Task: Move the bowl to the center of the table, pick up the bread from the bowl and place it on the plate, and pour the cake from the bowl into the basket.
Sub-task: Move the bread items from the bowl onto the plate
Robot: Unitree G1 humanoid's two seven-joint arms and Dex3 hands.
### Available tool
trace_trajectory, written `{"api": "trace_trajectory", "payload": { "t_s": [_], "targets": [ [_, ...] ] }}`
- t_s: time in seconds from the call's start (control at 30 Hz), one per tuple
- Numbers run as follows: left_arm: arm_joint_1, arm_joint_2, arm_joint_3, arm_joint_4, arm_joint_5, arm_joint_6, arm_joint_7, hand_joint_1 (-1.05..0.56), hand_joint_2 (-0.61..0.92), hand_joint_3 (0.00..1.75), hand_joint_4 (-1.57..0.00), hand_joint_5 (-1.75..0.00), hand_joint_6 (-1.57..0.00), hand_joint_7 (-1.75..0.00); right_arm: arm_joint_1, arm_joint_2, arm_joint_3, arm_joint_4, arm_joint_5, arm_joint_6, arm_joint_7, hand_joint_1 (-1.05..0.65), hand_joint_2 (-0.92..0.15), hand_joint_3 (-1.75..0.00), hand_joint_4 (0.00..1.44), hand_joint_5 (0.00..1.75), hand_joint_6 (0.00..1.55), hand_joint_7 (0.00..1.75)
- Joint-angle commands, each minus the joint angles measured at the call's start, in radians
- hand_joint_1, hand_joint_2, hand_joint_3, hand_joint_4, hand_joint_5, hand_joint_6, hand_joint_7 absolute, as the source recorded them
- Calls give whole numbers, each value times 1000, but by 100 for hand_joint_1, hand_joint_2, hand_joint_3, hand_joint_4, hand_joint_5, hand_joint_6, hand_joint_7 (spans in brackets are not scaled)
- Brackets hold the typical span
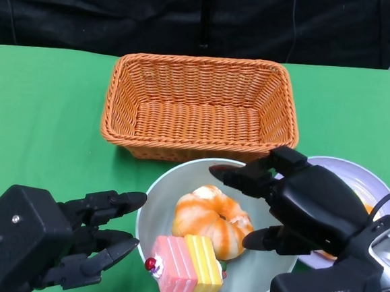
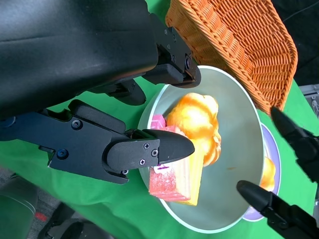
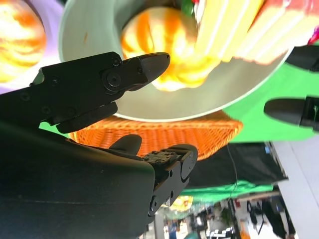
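Item: bowl (image 1: 150, 213), pale, round. It is being flanked by both hands on the green tabletop (image 1: 41, 127) and is sitting just in front of the wicker basket (image 1: 200, 108), roughly mid-table; the centring step is judged done or nearly so.

Contents: glazed bread (image 1: 211, 220), lying just beyond the fingertips of the right hand (image 1: 298, 205); slice of layered cake (image 1: 185, 265), pink and yellow, touching the bread on the side nearer the robot and lying closest to the left hand (image 1: 72, 241).

Right hand: fingers are being held apart over the bowl's right rim, nothing gripped. One finger is reaching above the rim toward the bread; whether the rim is being touched cannot be told.

Left hand: fingers spread, empty, waiting just beside the bowl's left rim.

Plate (image 1: 355, 173), lilac, lying under and behind the right hand, touching or just beside the bowl. An orange item is already resting on it, mostly hidden.

Step in hand, as judged: the bread is being approached for pickup.

Handling notes: the bread is best closed on across its rounded body, from above, on the side away from the cake, so the cake is not being dragged along. The bowl is light-looking and may slide; steadying by the left hand is advised. A clean lift above the rim is needed before the short carry to a bare part of the plate.
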Motion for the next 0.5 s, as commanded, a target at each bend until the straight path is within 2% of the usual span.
{"api": "trace_trajectory", "payload": {
  "t_s": [0.03,0.2,0.5],
  "targets": [
    [5,11,10,-9,6,1,10,-55,92,50,-34,-45,-40,0,2,-15,9,-2,-6,-3,7,-50,-85,0,14,67,37,6],
    [4,8,11,-9,1,-3,9,-54,92,50,-35,-47,-40,0,-15,-6,35,32,-18,13,27,-55,-86,-1,13,63,36,4],
    [7,8,8,-19,4,3,12,-54,92,50,-34,-48,-40,0,-54,42,87,149,-62,66,10,-60,-87,0,13,58,33,1]
  ]
}}
